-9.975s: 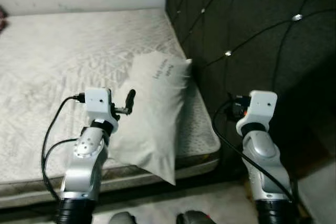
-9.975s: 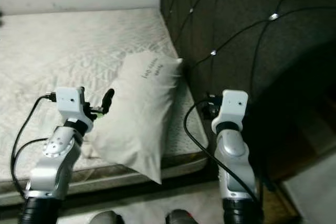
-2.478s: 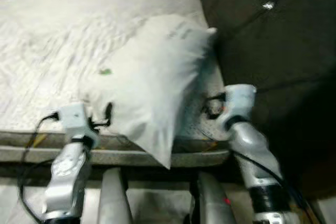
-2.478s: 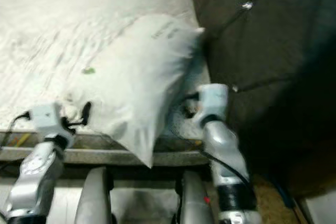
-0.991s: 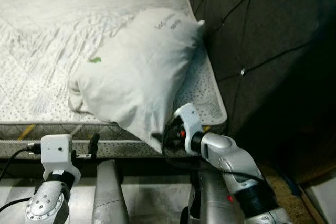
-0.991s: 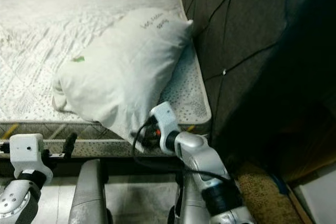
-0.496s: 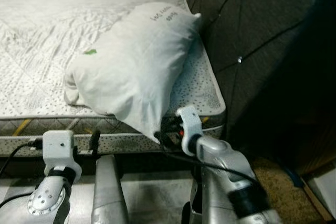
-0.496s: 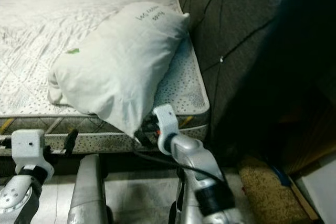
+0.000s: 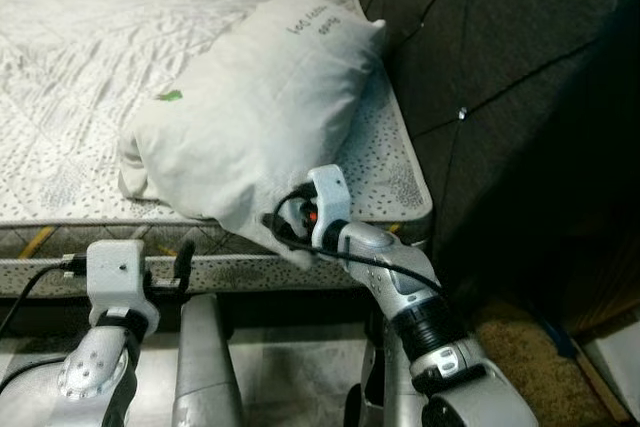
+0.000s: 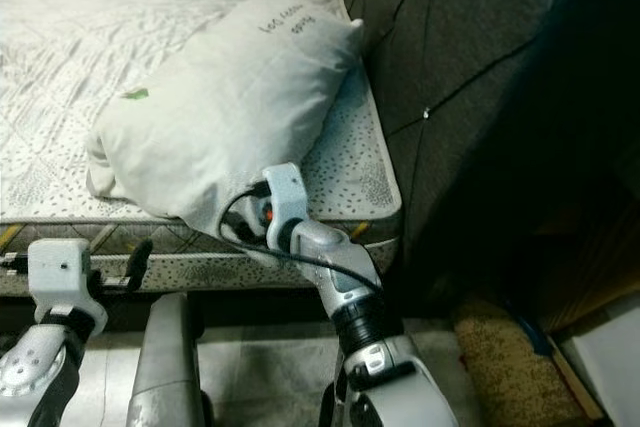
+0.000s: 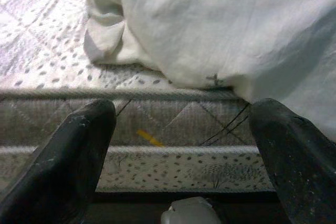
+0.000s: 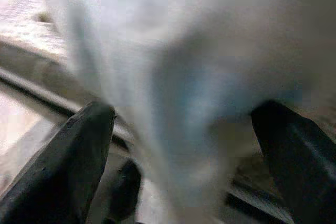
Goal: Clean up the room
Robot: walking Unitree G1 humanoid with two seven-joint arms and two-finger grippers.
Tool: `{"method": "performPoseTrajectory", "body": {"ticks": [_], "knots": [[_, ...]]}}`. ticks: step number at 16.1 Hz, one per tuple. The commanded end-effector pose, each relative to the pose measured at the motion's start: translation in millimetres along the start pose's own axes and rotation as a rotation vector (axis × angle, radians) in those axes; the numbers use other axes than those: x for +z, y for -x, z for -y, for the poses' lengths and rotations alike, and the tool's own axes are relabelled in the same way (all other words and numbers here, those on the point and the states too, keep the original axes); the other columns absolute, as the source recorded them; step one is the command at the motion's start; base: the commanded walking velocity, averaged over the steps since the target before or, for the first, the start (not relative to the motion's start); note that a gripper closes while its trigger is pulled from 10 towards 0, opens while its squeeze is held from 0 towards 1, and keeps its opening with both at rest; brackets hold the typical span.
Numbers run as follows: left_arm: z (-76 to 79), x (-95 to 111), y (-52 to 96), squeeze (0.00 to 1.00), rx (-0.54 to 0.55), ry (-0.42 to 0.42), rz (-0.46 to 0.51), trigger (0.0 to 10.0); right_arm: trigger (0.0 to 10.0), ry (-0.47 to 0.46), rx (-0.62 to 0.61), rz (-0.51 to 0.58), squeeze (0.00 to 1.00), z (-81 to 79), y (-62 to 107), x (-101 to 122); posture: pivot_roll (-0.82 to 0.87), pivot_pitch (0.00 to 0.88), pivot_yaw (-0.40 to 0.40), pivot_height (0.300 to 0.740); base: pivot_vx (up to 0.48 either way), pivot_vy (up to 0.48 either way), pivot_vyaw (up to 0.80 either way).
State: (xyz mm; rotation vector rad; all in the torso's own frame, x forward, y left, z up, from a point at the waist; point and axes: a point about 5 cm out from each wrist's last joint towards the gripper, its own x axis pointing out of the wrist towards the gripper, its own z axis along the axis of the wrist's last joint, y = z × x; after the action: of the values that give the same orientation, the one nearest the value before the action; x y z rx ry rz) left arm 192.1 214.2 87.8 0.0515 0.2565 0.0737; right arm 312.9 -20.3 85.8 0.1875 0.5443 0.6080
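1. A white pillow (image 9: pixel 255 107) lies slantwise on the bare quilted mattress (image 9: pixel 90 67), its upper corner touching the dark tufted headboard (image 9: pixel 500 77) and its lower corner hanging over the mattress's front edge.
2. Dark lettering sits near the pillow's upper corner, and a small green mark shows on its left side.
3. The right tool (image 12: pixel 178 145) is at that overhanging lower corner, fingers spread wide with the blurred white fabric between them; whether they grip it cannot be told.
4. The left tool (image 11: pixel 184 150) is below the mattress's front edge, left of the pillow, fingers spread wide and holding nothing.
5. A brown rug (image 9: pixel 520 332) lies on the floor by the foot of the headboard.
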Motion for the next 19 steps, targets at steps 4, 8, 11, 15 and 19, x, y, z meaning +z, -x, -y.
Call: {"method": "performPoseTrajectory", "body": {"ticks": [4, 8, 11, 15, 19], "knots": [[-12.0, -3.2, 7.9, 0.00, 0.080, 0.002, -0.005, 10.0, 10.0, -0.046, -0.013, 0.072, 0.00, -29.0, -20.0, 22.5, 0.24, 0.017, -0.111, 0.487, 0.000, 0.000, 0.00], [-10.8, -2.9, 7.4, 0.00, 0.105, 0.022, 0.008, 10.0, 0.0, -0.162, -0.085, 0.182, 0.00, -16.3, -23.2, 49.7, 0.24, 0.012, -0.130, 0.487, 0.000, 0.000, 0.00], [-5.3, -3.8, 1.7, 0.00, 0.085, 0.023, 0.010, 10.0, 0.0, -0.236, -0.152, 0.220, 0.00, 3.4, -20.4, 60.1, 0.22, 0.000, -0.122, 0.487, 0.000, 0.000, 0.00], [-1.9, -3.6, -8.2, 0.00, 0.072, 0.035, 0.017, 10.0, 0.0, -0.252, -0.208, 0.250, 0.00, 25.4, -13.8, 65.7, 0.19, 0.000, -0.108, 0.487, 0.000, 0.000, 0.00], [1.0, -4.8, -15.1, 0.00, 0.058, 0.035, 0.020, 10.0, 0.0, -0.256, -0.297, 0.292, 0.00, 51.3, -3.4, 73.3, 0.16, 0.000, -0.103, 0.487, 0.000, 0.000, 0.00]]}}
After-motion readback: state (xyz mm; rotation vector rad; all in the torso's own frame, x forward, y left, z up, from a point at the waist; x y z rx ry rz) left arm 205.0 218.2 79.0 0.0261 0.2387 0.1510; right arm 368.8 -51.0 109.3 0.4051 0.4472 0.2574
